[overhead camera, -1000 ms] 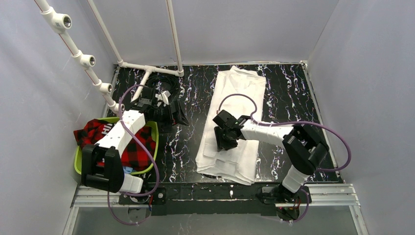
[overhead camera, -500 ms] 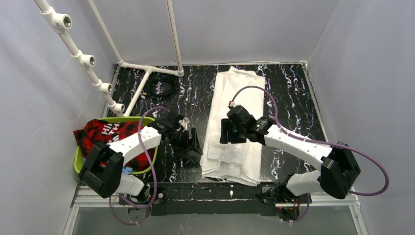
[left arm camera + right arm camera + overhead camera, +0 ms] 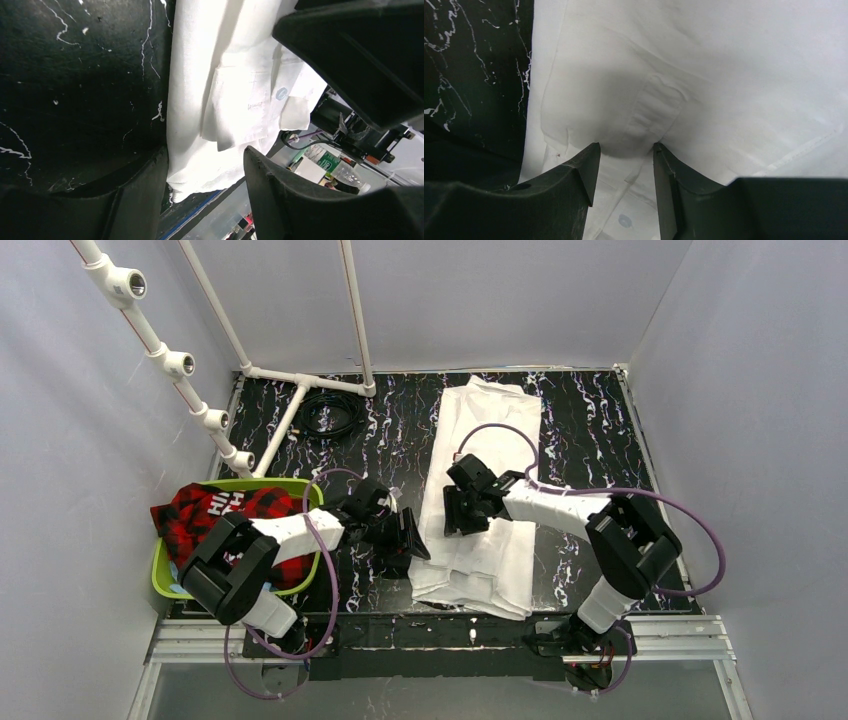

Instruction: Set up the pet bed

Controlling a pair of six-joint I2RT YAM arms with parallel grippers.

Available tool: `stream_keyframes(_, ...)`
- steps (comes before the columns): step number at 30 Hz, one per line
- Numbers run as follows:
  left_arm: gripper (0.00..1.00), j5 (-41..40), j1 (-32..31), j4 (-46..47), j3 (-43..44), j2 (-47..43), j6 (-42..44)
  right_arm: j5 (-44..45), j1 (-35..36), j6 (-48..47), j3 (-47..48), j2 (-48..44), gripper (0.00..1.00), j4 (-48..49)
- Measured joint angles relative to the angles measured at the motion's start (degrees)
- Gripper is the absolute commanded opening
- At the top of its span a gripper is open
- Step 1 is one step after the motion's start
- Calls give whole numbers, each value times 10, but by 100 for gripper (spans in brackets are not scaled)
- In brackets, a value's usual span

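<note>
Worktop: the black, white-veined marbled worktop [image 3: 380, 440] carries every item below.
Task item: the long white folded fabric cover [image 3: 490, 420] lies lengthwise right of centre, flat on the worktop, its near end close to the front edge.
Frame: the white plastic pipe frame [image 3: 300, 377] stands at the back left, well apart from the cover.
Basket: the lime-green plastic basket [image 3: 158, 562] at the left holds a red-and-black plaid cloth [image 3: 210, 512].
Left end effector [image 3: 405, 543]: a second ago I was farther back, between the basket and the cover. I have now swung to the cover's near-left edge, fingers partly open, holding nothing.
Right end effector [image 3: 624, 147]: I remain low over mid-cover, fingers partly apart astride a raised fold, not yet clamped.
Implication: both end effectors now flank the cover; I judge a two-point pickup comes next.
</note>
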Motion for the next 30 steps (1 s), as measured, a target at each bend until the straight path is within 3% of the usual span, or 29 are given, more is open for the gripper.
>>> stream_keyframes(9,47,84,-1,19,-4,16,-1,2,-1,22,12,26,45,2)
stream_keyframes(17,37,161,-1,-72,31,-21,49,-2,-1,38,31,44,45,3)
stream_keyframes(23,58,192,-2,-147,37,-77,74,-5,-2,43,36,48,45,5)
stream_keyframes(30,62,147,-2,-188,34,-83,68,-14,-7,48,46,57,45,8)
